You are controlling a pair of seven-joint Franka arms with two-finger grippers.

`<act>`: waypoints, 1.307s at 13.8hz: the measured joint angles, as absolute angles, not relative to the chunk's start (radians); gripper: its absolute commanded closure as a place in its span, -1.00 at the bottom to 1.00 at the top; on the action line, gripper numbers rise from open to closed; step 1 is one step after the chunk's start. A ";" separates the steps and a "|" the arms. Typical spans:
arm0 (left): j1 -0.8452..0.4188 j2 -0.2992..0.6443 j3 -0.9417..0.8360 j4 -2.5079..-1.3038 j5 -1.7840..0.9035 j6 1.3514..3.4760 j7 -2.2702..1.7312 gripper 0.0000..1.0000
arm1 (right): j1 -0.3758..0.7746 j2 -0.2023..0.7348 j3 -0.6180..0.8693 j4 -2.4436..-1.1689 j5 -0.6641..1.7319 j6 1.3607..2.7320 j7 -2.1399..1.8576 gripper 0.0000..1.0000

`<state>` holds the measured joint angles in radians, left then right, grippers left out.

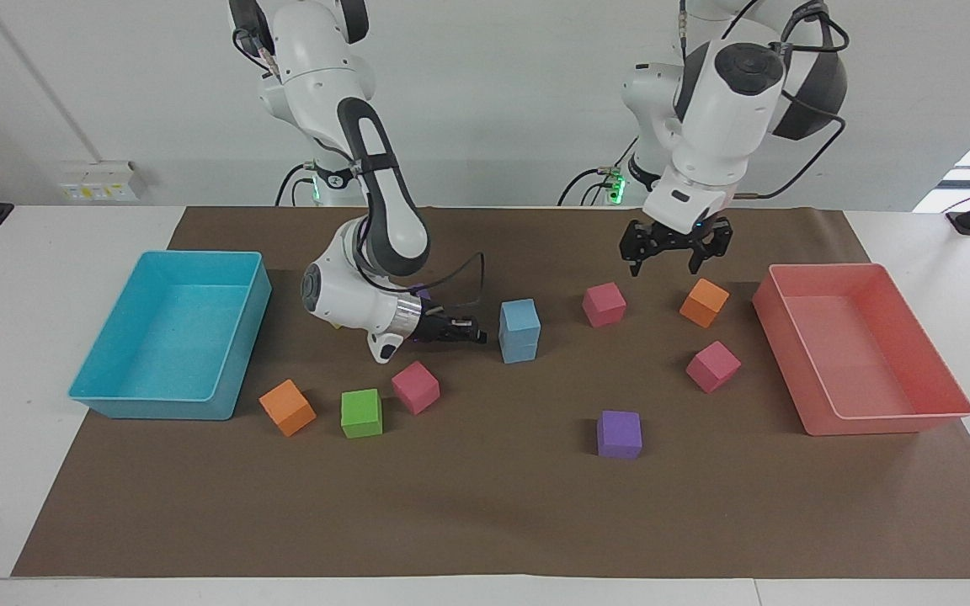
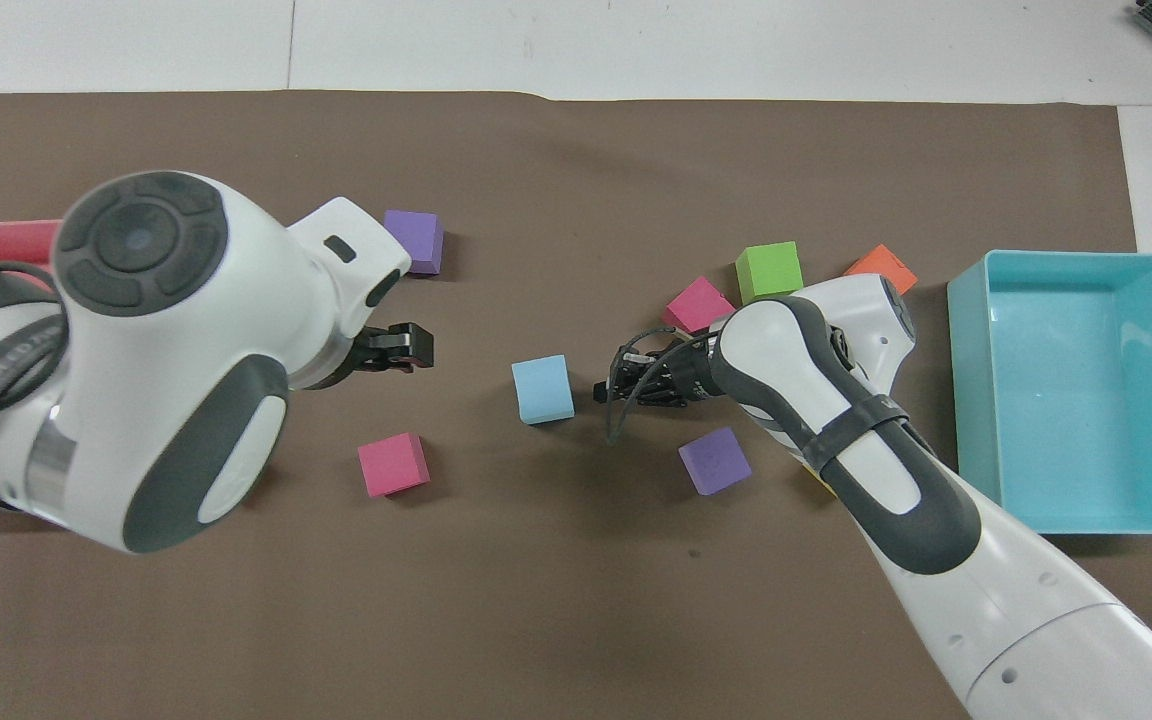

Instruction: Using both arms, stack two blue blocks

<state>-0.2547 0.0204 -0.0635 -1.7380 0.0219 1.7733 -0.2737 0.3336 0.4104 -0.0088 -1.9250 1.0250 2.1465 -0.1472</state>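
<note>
At mid-table, on the brown mat, the two blue blocks stand stacked, one squarely on top of the other; from overhead only the top one shows. Nothing grips them.

Right arm: comes out from its base, elbow raised high, forearm sloping steeply down to the wrist above the mat. Right claw points sideways at the stack, just beside it but apart, tips clenched together, holding nothing. A pink cube sits just farther from the robots than the wrist; a green cube and an orange cube lie beside it toward the turquoise tray.

Left arm: raised high, wrist pointing straight down. Left claw hangs in the air, fingers spread wide, empty, over the mat btwn another pink cube and another orange cube, well apart from the stack. The pink tray sits at that arm's end of the table.
</note>
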 measured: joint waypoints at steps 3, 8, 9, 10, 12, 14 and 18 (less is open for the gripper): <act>-0.142 -0.002 -0.059 -1.738 0.021 1.773 -0.111 -1.00 | 0.332 0.372 -0.011 -1.918 0.940 2.147 -0.092 -0.31; 0.019 -0.032 -0.051 -1.681 -0.006 1.700 0.119 -1.00 | 0.322 0.287 -0.016 -1.911 0.695 2.146 0.029 -1.00; 0.040 -0.034 -0.050 -1.648 -0.014 1.662 0.142 -1.00 | 0.319 0.260 -0.017 -1.910 0.620 2.146 0.056 -1.00; 0.051 -0.035 -0.050 -1.620 -0.018 1.630 0.154 -1.00 | 0.319 0.237 -0.018 -1.909 0.547 2.144 0.075 -1.00; 0.054 -0.035 -0.052 -1.585 -0.019 1.580 0.158 -1.00 | 0.315 0.197 -0.019 -1.897 0.406 2.119 0.105 -1.00; 0.054 -0.024 -0.054 -1.546 -0.020 1.529 0.158 -1.00 | 0.301 0.175 -0.020 -1.859 0.286 2.075 0.117 -1.00; 0.054 0.004 -0.057 -1.484 -0.020 1.493 0.158 -1.00 | 0.273 0.148 -0.021 -1.772 0.086 2.017 0.117 -1.00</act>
<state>0.0542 0.0040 -0.0566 -1.4839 -0.0198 1.4927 0.1584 0.2727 0.1476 -0.0212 -1.7722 0.0855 2.0168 0.1174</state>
